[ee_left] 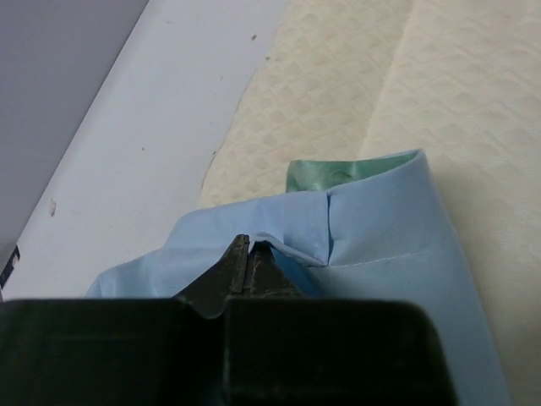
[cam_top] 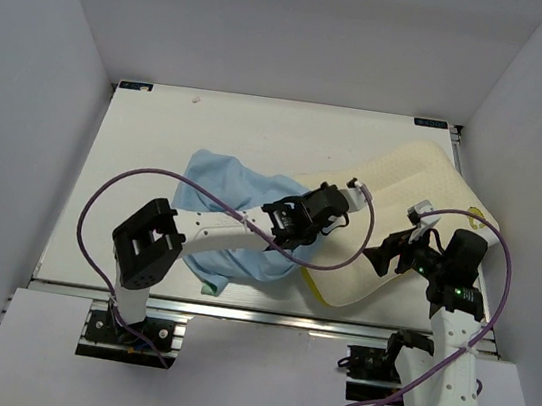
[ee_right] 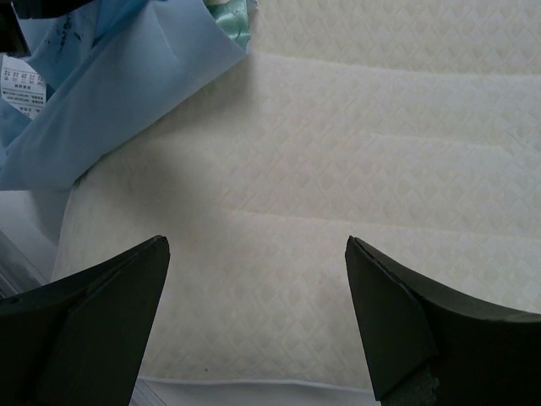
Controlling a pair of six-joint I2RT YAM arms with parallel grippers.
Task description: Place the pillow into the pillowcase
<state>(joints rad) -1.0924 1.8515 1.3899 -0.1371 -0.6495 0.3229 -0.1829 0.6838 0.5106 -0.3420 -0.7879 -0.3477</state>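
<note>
Table point(cam_top: 160, 127): white, carries everything below. Pillow point(cam_top: 405, 186): cream, quilted, lying flat on the table's right side, its left end meeting the cloth; essentially all of it shows, so I judge it not yet sleeved. Pillowcase point(cam_top: 217, 190): light blue, limp, heaped left of centre on the table, its hemmed edge lapped over the pillow's left end, with a sliver of sea-green lining point(ee_left: 338, 173) showing at the mouth. Contents of the pillowcase: I cannot tell whether the pillow's corner sits inside the mouth or merely under the hem; nothing else is seen in it. My left tool point(ee_left: 251, 258): clenched on a fold of the pillowcase's blue cloth at the hem. My right tool point(ee_right: 258, 245): released, spread wide over the pillow's surface, holding nothing. Step in hand, as I judge it: securing the mouth edge. Next move calls for lifting that hem to open the mouth while my right tool takes the pillow to feed it in.
</note>
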